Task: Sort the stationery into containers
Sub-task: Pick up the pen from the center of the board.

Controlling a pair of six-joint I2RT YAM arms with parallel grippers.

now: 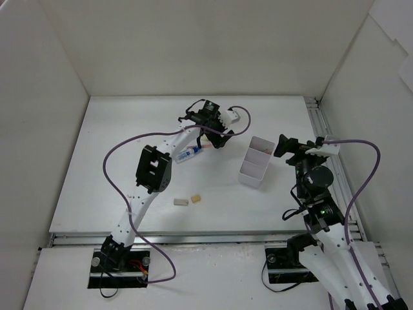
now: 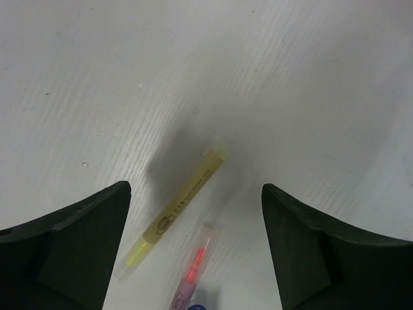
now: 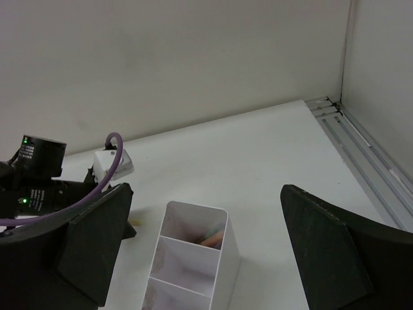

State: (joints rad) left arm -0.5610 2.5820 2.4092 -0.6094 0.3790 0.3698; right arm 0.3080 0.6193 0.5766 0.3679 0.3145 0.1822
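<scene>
left gripper (image 2: 195,188) spread wide around the yellow pen (image 2: 184,200), not touching it; right gripper (image 3: 205,188) gaping too, just by the white box (image 3: 197,206)

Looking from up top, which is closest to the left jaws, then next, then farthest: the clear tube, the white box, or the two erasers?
1-2. Clear tube, left of the jaws, and white box, to their right: too close to call.
3. Two erasers, nearer the arm bases, clearly farthest.

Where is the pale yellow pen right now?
In the left wrist view, the pale yellow pen lies flat and diagonal on the table, untouched inside the open left gripper. The red pen lies just beside it, nearer the camera.
</scene>
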